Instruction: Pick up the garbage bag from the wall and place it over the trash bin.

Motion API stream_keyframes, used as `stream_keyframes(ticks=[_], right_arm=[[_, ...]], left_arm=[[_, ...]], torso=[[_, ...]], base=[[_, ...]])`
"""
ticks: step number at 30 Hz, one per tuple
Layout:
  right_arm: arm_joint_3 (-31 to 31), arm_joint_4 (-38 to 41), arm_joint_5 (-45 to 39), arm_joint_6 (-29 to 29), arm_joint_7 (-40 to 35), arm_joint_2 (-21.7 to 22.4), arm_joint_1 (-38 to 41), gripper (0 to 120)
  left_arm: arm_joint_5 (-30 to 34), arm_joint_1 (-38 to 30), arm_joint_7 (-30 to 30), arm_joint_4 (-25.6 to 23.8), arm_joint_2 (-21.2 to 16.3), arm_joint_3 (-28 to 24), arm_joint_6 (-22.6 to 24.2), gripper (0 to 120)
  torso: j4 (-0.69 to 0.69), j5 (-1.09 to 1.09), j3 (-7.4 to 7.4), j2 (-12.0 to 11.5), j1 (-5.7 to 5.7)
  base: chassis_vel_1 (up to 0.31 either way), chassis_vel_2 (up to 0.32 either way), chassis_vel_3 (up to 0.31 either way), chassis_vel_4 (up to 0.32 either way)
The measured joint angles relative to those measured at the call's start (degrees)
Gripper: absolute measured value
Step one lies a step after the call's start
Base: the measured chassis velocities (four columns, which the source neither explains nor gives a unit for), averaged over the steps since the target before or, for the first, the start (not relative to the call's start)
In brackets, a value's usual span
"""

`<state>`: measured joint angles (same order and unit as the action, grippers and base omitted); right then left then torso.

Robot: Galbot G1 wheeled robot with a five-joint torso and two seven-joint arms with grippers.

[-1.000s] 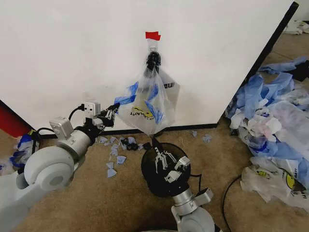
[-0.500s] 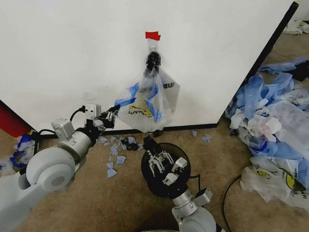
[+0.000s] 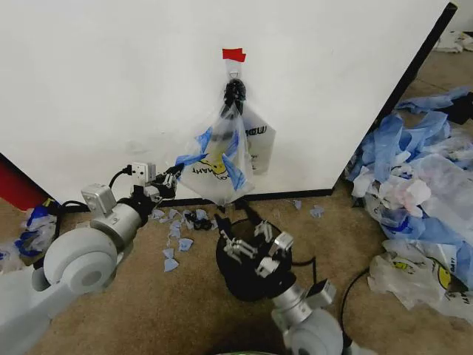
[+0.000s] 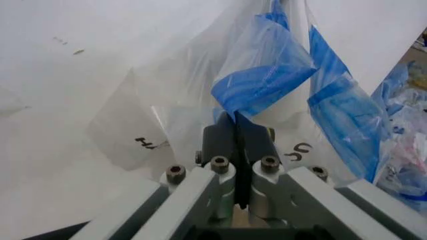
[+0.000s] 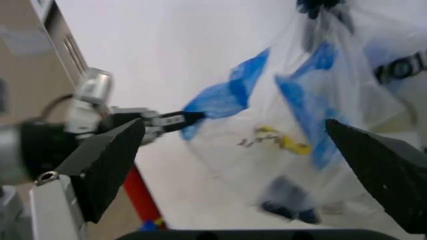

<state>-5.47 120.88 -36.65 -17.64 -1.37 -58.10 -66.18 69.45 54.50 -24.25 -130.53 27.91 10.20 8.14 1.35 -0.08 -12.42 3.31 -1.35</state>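
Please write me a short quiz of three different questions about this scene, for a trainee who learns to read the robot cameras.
1. True or false: the left gripper is shut on a blue handle of the thin see-through garbage bag.
2. The open right gripper is above: A) the round black mesh trash bin; B) a pile of bags; C) the red tape.
3. What does the bag hang on?

Key: 1 true. 2 A. 3 The white wall, under a red tape mark.

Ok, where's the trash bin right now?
In the head view the trash bin stands on the floor below the hanging garbage bag, partly covered by the right hand.
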Motion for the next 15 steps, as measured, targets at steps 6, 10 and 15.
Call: stream_keyframes(ticks=[6, 10, 15], right_arm=[[-4.3, -1.5, -1.4, 3.4, -4.9, 4.5, 9.7, 100], [-9.3, -3.6, -3.4, 5.1, -7.9, 5.6, 18.9, 99], [-12.7, -5.9, -4.0, 6.4, -10.0, 5.2, 25.6, 98]], left_arm=[[-0.2, -0.2, 0.2, 0.2, 0.4, -0.3, 0.0, 0], [-0.4, -0.2, 0.2, 0.9, 0.8, -0.6, 0.1, 0], [-0.9, 0.0, 0.3, 1.4, 1.4, -0.7, 0.1, 0]], torso=[[-0.01, 0.01, 0.0, 0.0, 0.0], [0.01, 0.0, 0.0, 0.0, 0.0], [-0.01, 0.0, -0.01, 0.0, -0.01]], base=[[0.0, 0.0, 0.0, 0.0], [0.0, 0.0, 0.0, 0.0], [0.0, 0.0, 0.0, 0.0]])
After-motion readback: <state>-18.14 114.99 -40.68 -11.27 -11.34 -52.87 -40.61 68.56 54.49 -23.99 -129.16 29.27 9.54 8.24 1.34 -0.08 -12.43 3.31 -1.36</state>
